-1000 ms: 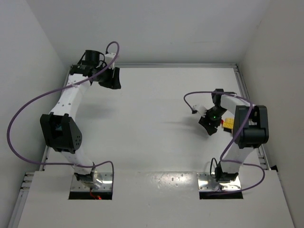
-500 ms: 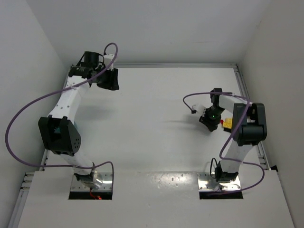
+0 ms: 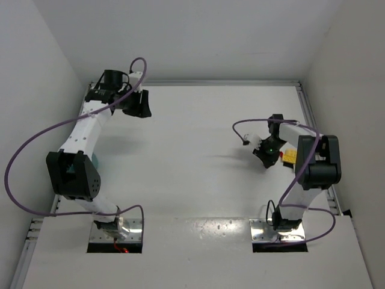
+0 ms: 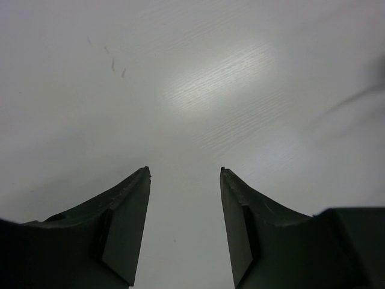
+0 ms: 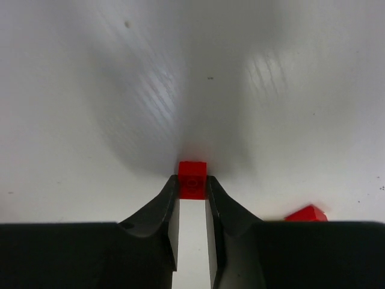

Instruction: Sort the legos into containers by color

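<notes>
I have the right hand (image 5: 192, 183) clenched on a red brick (image 5: 192, 173) at its fingertips, on the right of the worktop (image 3: 192, 120). The teal bowl (image 3: 94, 161) sits far left, nearer the left arm (image 3: 84, 129). The left hand (image 4: 185, 174) is released and empty.

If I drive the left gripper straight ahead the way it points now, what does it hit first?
Only the table: the left gripper, jaws open, points at bare white surface. No brick or bowl shows in its line; distance is unclear.
</notes>
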You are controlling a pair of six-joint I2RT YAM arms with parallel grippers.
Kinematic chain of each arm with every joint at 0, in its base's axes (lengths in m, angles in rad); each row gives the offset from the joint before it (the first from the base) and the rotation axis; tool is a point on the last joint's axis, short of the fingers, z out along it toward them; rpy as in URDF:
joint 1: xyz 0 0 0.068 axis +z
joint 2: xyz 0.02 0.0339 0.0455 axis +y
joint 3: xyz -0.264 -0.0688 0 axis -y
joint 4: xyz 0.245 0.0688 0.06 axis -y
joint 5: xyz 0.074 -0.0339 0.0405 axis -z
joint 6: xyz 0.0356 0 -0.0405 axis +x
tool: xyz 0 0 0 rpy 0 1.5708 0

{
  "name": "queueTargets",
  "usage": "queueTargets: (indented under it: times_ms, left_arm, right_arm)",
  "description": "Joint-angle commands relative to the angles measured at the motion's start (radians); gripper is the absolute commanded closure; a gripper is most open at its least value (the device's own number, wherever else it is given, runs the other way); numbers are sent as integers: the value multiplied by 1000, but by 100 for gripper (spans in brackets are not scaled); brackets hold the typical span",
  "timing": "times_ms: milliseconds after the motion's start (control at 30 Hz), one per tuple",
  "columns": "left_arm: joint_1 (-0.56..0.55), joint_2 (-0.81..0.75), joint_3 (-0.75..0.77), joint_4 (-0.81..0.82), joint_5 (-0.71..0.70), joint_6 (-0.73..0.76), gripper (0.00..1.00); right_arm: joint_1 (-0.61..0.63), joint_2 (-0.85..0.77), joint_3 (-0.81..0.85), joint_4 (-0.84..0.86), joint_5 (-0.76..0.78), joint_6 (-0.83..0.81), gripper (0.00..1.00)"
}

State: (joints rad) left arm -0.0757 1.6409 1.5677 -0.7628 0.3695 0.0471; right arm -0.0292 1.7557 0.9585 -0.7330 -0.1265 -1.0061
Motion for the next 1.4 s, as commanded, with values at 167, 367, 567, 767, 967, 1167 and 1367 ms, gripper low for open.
queueTargets:
  times_ms: [167,367,567,767,967,1167,1367]
  left_arm:
    - [140,-202,-243,227,390,-66,42]
    - [65,-346,-366,414,428,-24,40]
    - [-104,-450,-501,557,407,59,40]
    - [-260,-478,-598,674,362,154,40]
    - [-338,-445,-630,796,292,154,42]
    - [-358,-444,-660,904,189,145,42]
    - [-358,-444,-660,913,198,181,39]
  right_arm:
    - [61,134,491,-284,-558,343,90]
    - [169,200,723,-209,-845,697,95]
    - [268,275,824,-7,-1009,1020,98]
    - [328,288,809,202,-1125,1269,98]
    - [374,268,752,386,-1205,1448,98]
    - [406,248,697,477,-1245,1521,98]
    - [416,238,688,497,-1265,1531,98]
